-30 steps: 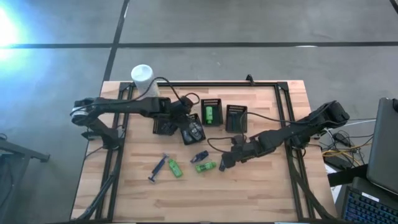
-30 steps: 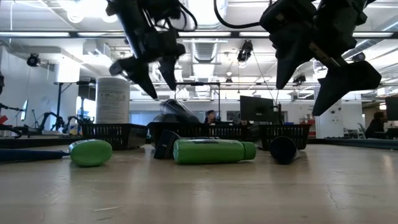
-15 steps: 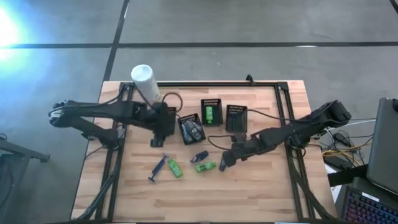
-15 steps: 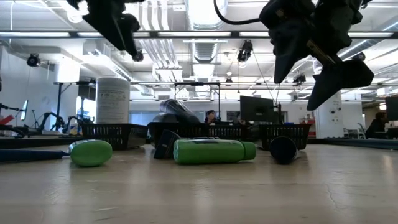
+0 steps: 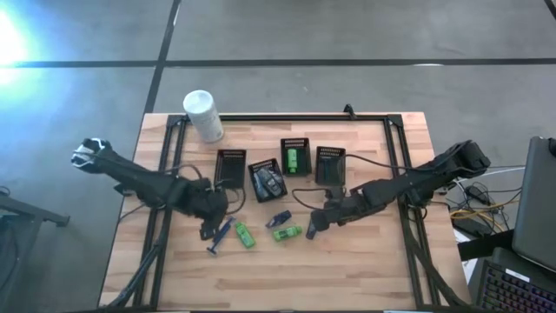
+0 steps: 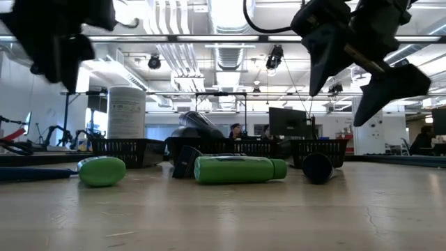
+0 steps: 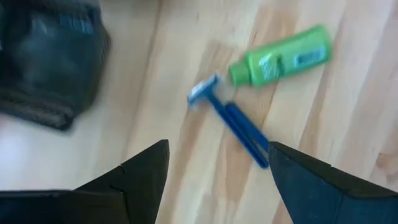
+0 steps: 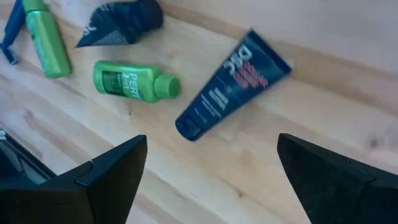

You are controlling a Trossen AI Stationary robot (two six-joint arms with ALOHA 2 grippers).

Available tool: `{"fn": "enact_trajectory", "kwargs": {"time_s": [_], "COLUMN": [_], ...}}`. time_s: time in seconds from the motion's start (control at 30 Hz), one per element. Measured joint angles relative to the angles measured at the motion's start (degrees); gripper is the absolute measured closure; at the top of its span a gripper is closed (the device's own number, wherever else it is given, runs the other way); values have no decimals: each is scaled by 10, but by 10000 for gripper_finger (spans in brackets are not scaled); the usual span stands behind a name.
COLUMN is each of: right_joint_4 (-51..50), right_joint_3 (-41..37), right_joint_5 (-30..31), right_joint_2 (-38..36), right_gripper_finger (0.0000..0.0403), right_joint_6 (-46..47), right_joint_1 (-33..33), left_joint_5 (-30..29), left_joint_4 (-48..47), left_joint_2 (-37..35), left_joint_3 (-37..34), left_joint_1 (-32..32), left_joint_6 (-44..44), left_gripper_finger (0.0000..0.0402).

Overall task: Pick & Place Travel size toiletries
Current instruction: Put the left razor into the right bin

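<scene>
Loose toiletries lie flat on the wooden table: a blue razor [image 5: 221, 234] [image 7: 231, 122], a green bottle [image 5: 244, 235] [image 7: 280, 56] beside it, a second green bottle [image 5: 287, 233] [image 8: 134, 81], a dark tube [image 5: 279, 218] [image 8: 121, 22] and another dark tube [image 5: 311, 228] [image 8: 233, 84]. My left gripper [image 5: 211, 228] [image 7: 217, 163] hovers open just left of the razor. My right gripper [image 5: 314, 224] [image 8: 211, 171] hangs open above the second dark tube, clear of it in the low view [image 6: 362, 66].
Several small black baskets [image 5: 230, 168] stand in a row toward the far side; one [image 5: 294, 146] holds a green bottle, one [image 5: 259, 174] holds greyish items. A white canister [image 5: 201, 115] stands at the far left corner. Bare wood lies along the near edge.
My left arm has swung away from the baskets, toward the table's near-left, and now hovers beside the blue razor. My right gripper has kept almost still above the dark tube. The loose items on the table have not moved.
</scene>
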Motion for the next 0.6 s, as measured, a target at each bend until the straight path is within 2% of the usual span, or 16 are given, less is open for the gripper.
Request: {"fn": "enact_trajectory", "kwargs": {"time_s": [0.17,0.4,0.6], "right_joint_4": [-1,-10,-1], "right_joint_3": [0,0,12], "right_joint_5": [1,-3,-17], "right_joint_2": [0,21,55], "right_gripper_finger": [62,74,64], "right_joint_6": [68,187,253], "right_joint_1": [14,26,32], "left_joint_5": [-2,-7,-21], "left_joint_4": [8,45,73], "left_joint_2": [0,0,0], "left_joint_3": [-46,-83,-89], "left_joint_1": [-43,-60,-69], "left_joint_6": [-82,-171,-192], "left_gripper_finger": [125,125,125]}}
